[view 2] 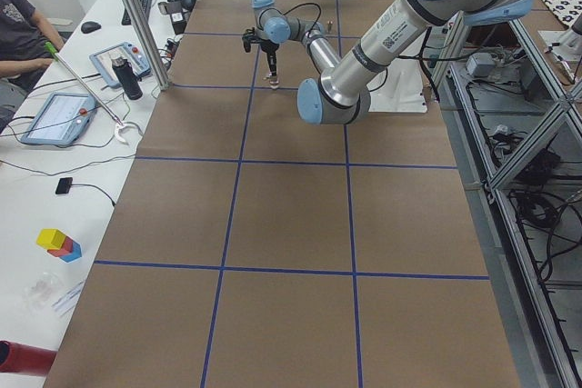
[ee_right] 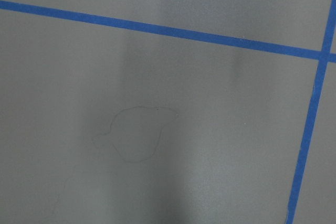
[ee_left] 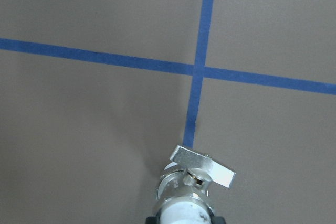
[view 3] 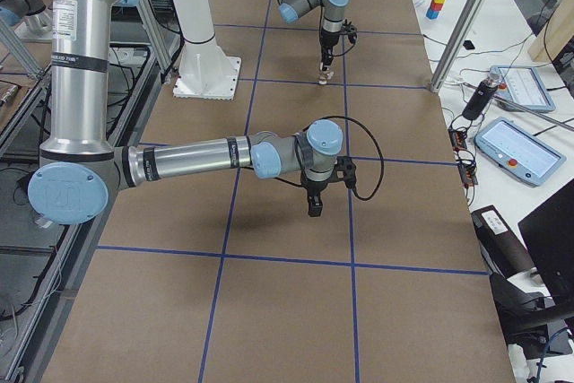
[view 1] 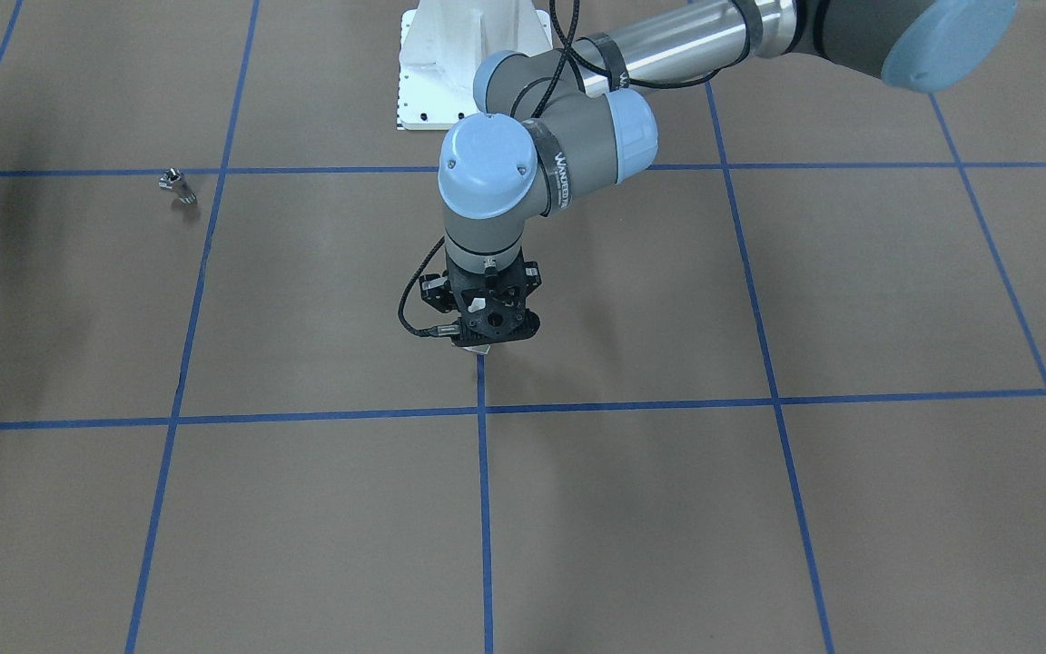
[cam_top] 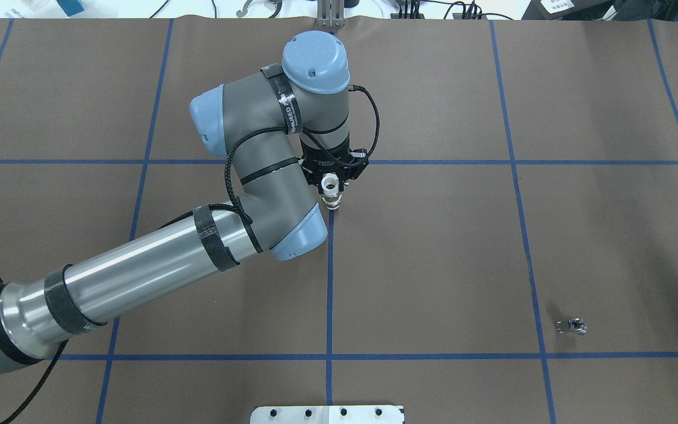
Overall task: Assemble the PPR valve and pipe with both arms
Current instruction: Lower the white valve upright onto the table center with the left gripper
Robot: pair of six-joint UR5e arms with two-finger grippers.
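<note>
The PPR valve (ee_left: 189, 187) sits closest in the left wrist view, at the bottom edge, its metal tab over a blue tape line (ee_left: 197, 103) on the bench (ee_left: 79, 129). From overhead, the left gripper (cam_top: 331, 189) has its jaws clamped on the valve, white collar facing up, mid-bench. The pipe (cam_top: 571, 325) lies well apart, toward the robot's right. In the right-side view the right gripper (view 3: 314, 202) hangs above the bench; I cannot tell whether its jaws are open.

Unreadable white lettering on arm band (view 1: 560, 178)
</note>
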